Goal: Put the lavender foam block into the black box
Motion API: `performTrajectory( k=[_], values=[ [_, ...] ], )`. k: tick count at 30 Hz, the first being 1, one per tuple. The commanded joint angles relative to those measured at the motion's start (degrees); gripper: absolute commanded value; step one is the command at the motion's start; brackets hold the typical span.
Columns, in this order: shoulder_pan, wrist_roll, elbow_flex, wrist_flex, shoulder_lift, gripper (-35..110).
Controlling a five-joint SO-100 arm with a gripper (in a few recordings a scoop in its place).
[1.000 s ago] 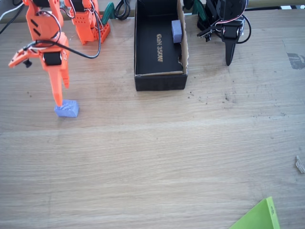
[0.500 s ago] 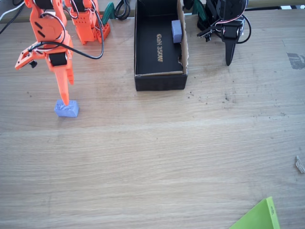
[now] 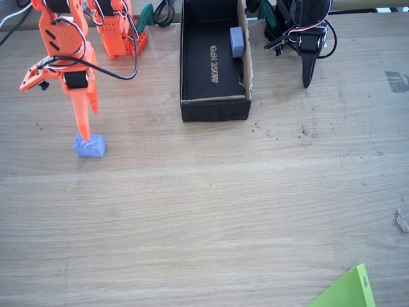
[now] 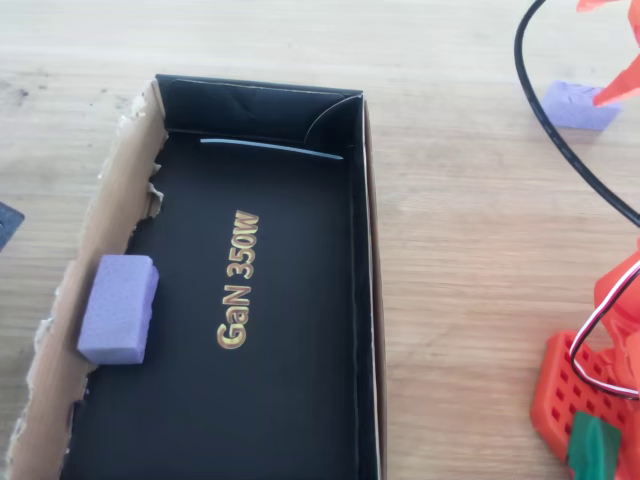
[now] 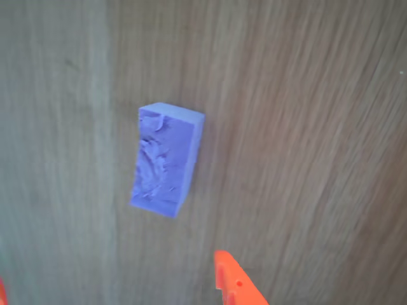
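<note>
Gripper (image 3: pixel 85 131): orange, jaws spread, tips just above the block
Lavender foam block (image 5: pixel 166 159): on table, corner cut off overhead by finger
Black box (image 4: pixel 362 300): far end out of frame overhead

A small bluish-lavender rumpled foam block (image 3: pixel 89 146) is seen at the tip of the orange two-finger gripper (image 3: pixel 82 132). Gold lettering is carried on the floor of the long black cardboard box (image 3: pixel 214 109), well to the gripper's side, where a paler lavender smooth foam block (image 3: pixel 237 42) is also seen. Pale wood grain is shown by the table (image 3: pixel 211 211).
</note>
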Motion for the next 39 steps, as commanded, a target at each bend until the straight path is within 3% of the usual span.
performTrajectory(
  k=[1,11,24,39],
  values=[
    [1.1,1.3,-2.3,-0.2,1.0,40],
    [7.2,-2.3,-1.6,-1.4,0.6,41],
    [7.6,-0.9,-1.6,-2.4,-0.9,40],
    [6.9,-2.6,-1.7,-11.6,-8.9,42]
  ],
)
